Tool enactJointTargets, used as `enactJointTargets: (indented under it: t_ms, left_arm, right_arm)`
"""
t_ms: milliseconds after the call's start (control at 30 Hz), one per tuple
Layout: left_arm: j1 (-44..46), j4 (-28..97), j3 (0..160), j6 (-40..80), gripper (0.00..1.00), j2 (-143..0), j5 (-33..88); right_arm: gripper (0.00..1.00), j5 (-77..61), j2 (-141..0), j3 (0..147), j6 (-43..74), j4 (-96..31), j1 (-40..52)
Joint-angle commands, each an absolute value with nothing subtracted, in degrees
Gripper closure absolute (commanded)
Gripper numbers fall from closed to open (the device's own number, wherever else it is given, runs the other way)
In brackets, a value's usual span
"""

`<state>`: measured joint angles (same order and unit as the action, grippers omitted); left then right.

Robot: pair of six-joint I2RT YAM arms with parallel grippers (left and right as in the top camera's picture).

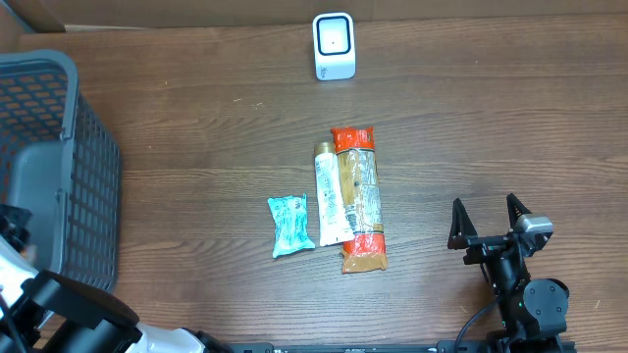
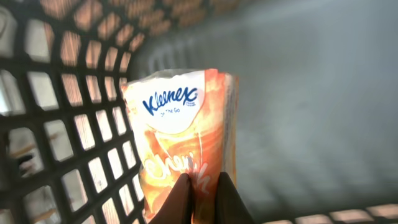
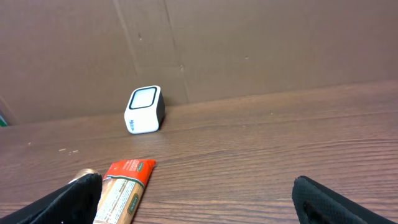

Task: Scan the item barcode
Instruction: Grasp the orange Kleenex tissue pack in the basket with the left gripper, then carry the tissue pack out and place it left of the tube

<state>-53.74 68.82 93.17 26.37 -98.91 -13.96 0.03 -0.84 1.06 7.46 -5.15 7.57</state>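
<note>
Left gripper (image 2: pixel 202 185) pinched shut on an orange Kleenex pack (image 2: pixel 180 124) standing upright above its fingertips inside the basket (image 2: pixel 43 130); right gripper (image 1: pixel 486 209) gaped wide, empty, the scanner (image 1: pixel 334 45) well ahead of its fingers.

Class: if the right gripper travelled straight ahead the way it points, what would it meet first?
Most likely the cardboard wall behind the table. Between the open fingers of the right gripper lies bare table; the scanner and the orange snack pack sit left of that line. Depth is unclear.
</note>
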Motion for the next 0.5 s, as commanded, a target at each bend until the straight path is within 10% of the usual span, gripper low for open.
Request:
enactJointTargets:
  t_ms: [0,467]
  left_arm:
    - [-53.89,70.48,103.5,25.23,0.96,-98.43,-10.11]
    - [-40.51,74.39,128.53,21.43,0.96,-95.79,19.33]
  right_arm:
    - [0.0,0.36,-0.32,0.47,7.4,-4.8,7.38]
    - [0.0,0.36,-0.32,0.47,7.4,-4.8,7.38]
